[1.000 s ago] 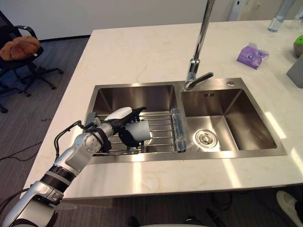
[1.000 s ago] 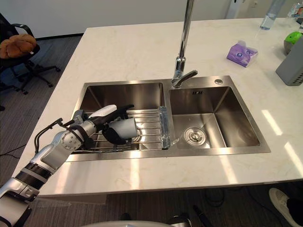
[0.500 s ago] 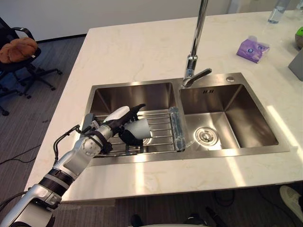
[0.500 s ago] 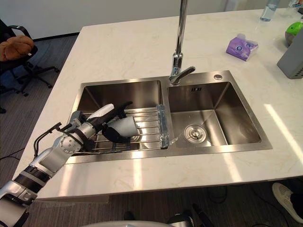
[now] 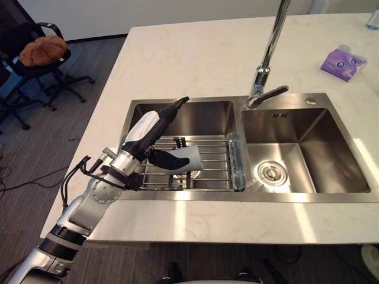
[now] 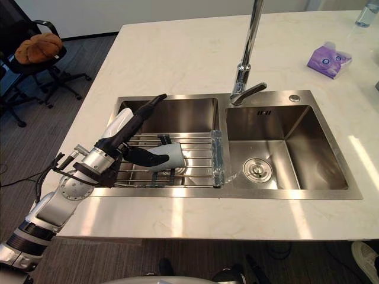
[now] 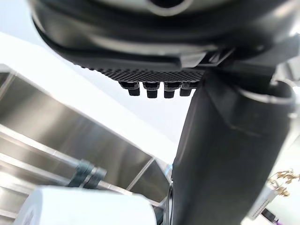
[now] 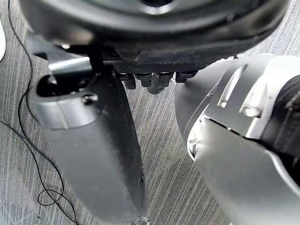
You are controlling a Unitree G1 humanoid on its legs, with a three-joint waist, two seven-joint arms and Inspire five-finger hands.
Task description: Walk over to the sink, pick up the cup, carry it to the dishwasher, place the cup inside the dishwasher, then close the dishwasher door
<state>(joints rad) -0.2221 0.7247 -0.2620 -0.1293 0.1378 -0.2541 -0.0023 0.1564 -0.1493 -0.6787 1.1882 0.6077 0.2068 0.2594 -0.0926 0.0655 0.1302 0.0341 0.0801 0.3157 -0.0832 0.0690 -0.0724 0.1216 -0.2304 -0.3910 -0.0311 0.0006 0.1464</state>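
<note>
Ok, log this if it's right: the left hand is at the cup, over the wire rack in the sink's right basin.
Wrong basin: the left eye view shows the left hand at the cup, over the wire rack in the sink's left basin.

Pale marble-patterned counter [image 5: 195,53] stands on grey carpet [image 5: 35,165]; well beyond the left hand [image 5: 140,141], a black office chair [image 5: 29,67] bearing a brown cushion [image 5: 42,50] sits near a white wall [image 5: 77,18].
</note>
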